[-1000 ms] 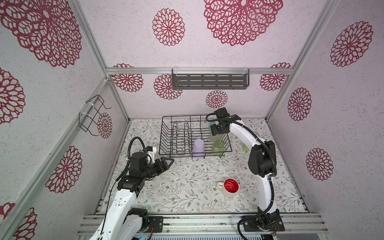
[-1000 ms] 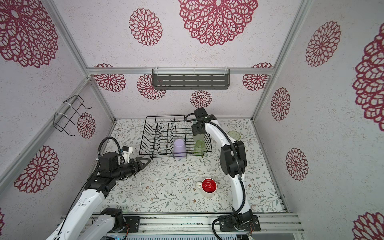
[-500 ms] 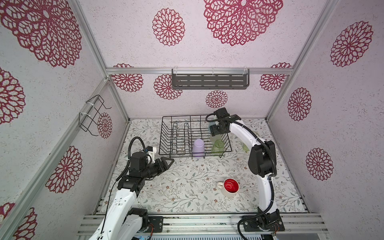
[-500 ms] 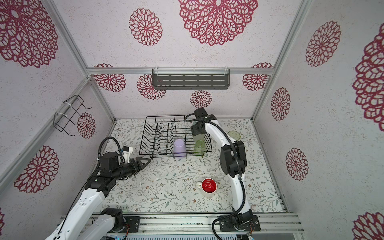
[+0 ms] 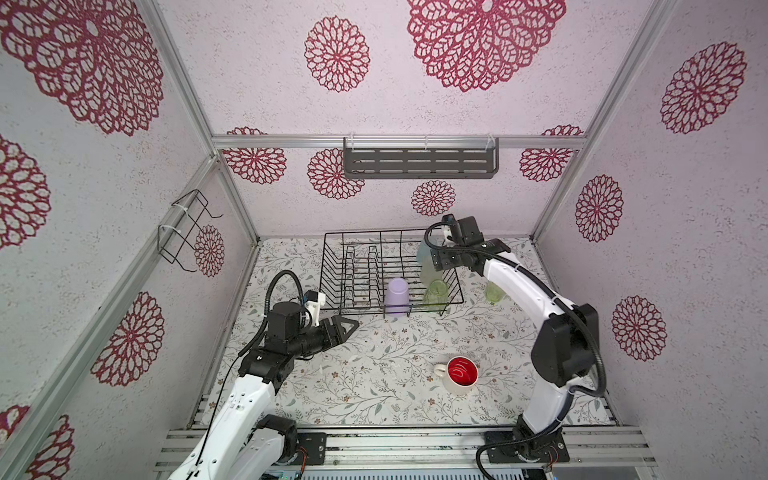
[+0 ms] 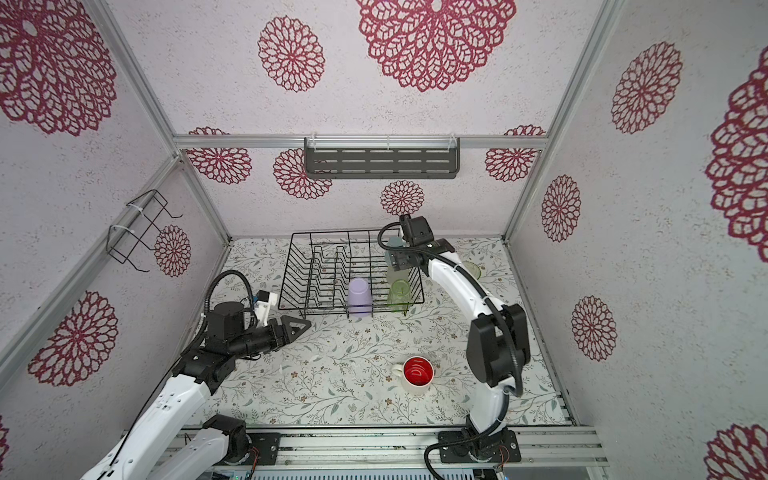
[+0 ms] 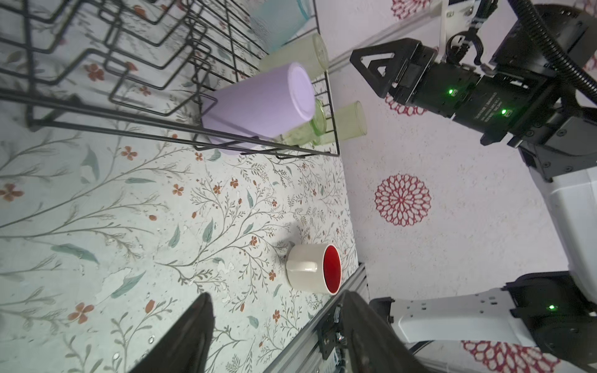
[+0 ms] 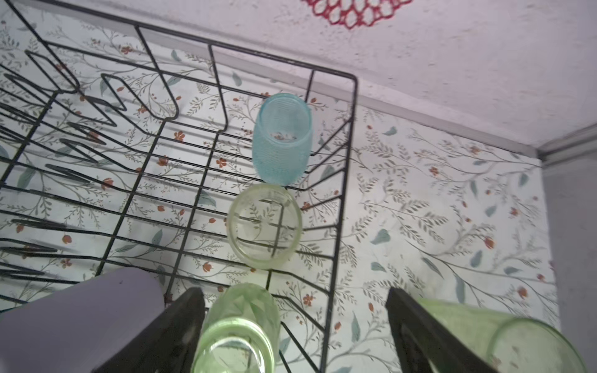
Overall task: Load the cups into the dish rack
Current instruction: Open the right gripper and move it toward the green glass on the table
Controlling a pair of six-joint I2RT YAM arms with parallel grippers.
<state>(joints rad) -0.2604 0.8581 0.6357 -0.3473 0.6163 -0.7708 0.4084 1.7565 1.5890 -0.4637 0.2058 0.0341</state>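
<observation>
The black wire dish rack (image 5: 365, 266) stands at the back. Along its right end are a light-blue cup (image 8: 282, 139), a frosted pale-green tumbler (image 8: 265, 226) and a clear-green glass (image 8: 239, 329). The lilac tumbler (image 5: 397, 297) stands upside down at its front. My right gripper (image 8: 292, 290) hovers open above that end, the clear-green glass close by one finger and not gripped. Another green glass (image 5: 494, 293) stands on the table right of the rack. A cream mug with red inside (image 5: 461, 374) sits at the front. My left gripper (image 5: 347, 328) is open and holds nothing, left of the rack's front.
A grey slotted shelf (image 5: 419, 162) hangs on the back wall and a small wire holder (image 5: 183, 228) on the left wall. The metal frame rail (image 5: 395, 432) runs along the table's front edge. The right arm (image 5: 519, 286) arches over the green glass outside the rack.
My right gripper's jaws have spread wider above the rack's right end. That gripper has risen, the left arm has barely moved, and the cups stand where they were.
</observation>
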